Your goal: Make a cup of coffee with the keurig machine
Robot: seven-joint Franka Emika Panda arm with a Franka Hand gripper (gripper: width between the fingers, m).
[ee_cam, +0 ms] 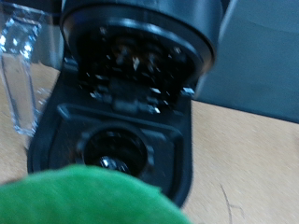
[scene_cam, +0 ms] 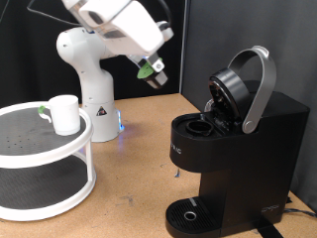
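The keurig machine (scene_cam: 233, 139) stands at the exterior view's right with its silver-handled lid (scene_cam: 256, 84) raised and the pod chamber (scene_cam: 201, 127) open. My gripper (scene_cam: 153, 71) hangs in the air to the left of and above the open chamber. It is shut on a small dark pod with a green top (scene_cam: 149, 69). In the wrist view the green pod top (ee_cam: 84, 201) is a blur in the foreground, with the empty pod chamber (ee_cam: 117, 149) and the lid's underside (ee_cam: 135, 56) beyond it. The white cup (scene_cam: 65, 114) sits on a rack at the left.
A white round two-tier rack (scene_cam: 40, 164) holds the cup at the exterior view's left. The white robot base (scene_cam: 89, 89) stands behind it. The machine's round drip tray (scene_cam: 188, 213) is at its foot, and its clear water tank (ee_cam: 19, 65) shows beside the chamber.
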